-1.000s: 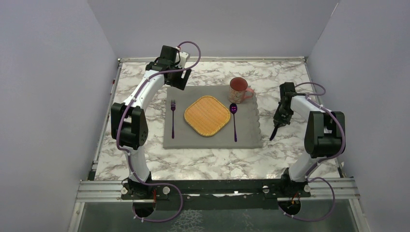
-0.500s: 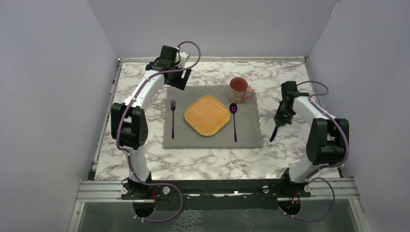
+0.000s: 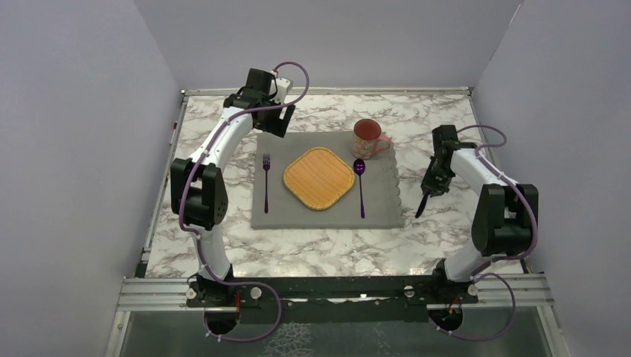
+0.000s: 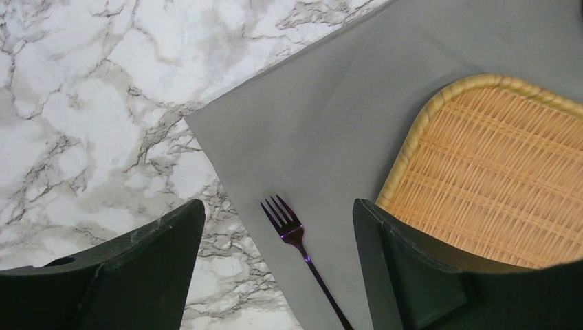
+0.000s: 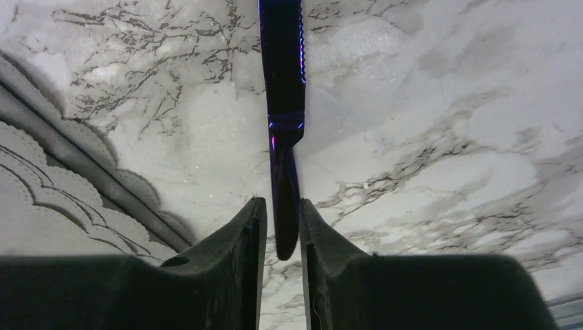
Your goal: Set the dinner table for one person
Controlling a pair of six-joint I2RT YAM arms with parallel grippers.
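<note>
On the marble dinner table [image 3: 327, 245] lies a grey scalloped placemat [image 3: 283, 212] carrying a woven orange plate [image 3: 318, 178], a purple fork [image 3: 266, 182] on its left and a purple spoon [image 3: 361, 186] on its right. A pink mug [image 3: 368, 138] stands at the mat's far right corner. A dark purple knife [image 3: 421, 203] lies on the marble just right of the mat. My right gripper [image 3: 427, 190] sits low over its handle. In the right wrist view the knife [image 5: 283, 82] has thin gaps to both fingers of the right gripper [image 5: 282, 203]. My left gripper [image 4: 278, 204] hangs open above the fork [image 4: 292, 230].
Grey walls enclose the table on the left, back and right. The metal rail with both arm bases [image 3: 335, 290] runs along the near edge. In the right wrist view the placemat's scalloped edge [image 5: 41, 199] lies just left of the knife.
The right fingers have parted slightly from the knife handle, and the right arm's elbow has shifted a little to the right. The left arm has not moved.
</note>
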